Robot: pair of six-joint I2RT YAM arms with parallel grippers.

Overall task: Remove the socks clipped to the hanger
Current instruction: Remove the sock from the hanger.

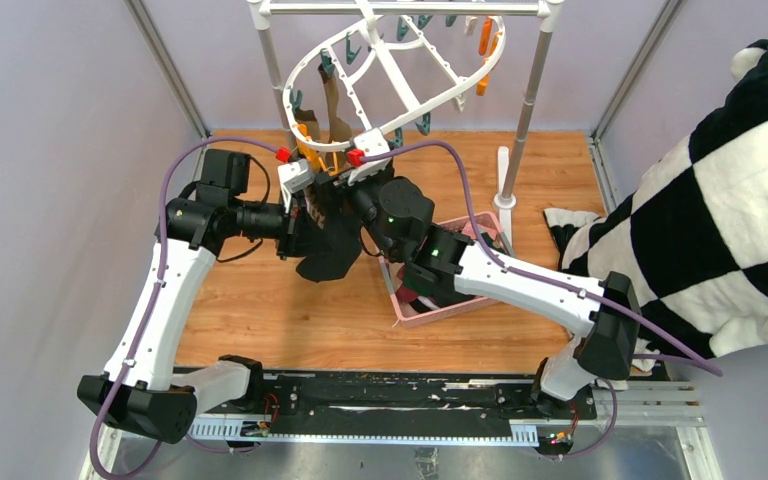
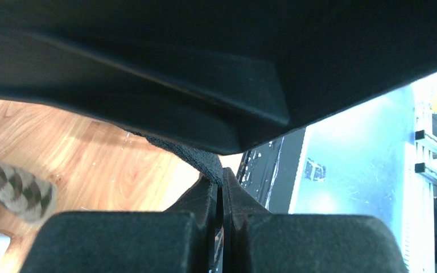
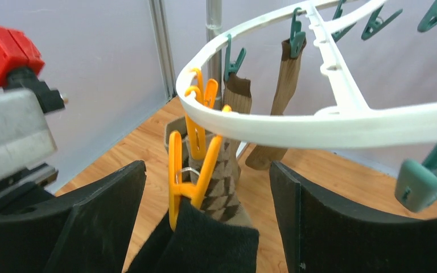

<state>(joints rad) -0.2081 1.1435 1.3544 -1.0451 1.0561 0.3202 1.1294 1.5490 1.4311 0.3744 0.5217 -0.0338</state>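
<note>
The left gripper (image 2: pixel 223 181) is pinched tight on a soft black sock (image 3: pixel 216 244). The right gripper (image 3: pixel 207 170) is wide open, one finger on each side of the orange plastic clip (image 3: pixel 176 170) biting that sock's top. The clip hangs from the white oval plastic hanger (image 3: pixel 318 122). Two brown socks (image 3: pixel 287 74) hang from teal clips (image 3: pixel 296 34) along its rim. A brown diamond-pattern sock (image 3: pixel 222 190) hangs just behind the black one.
</note>
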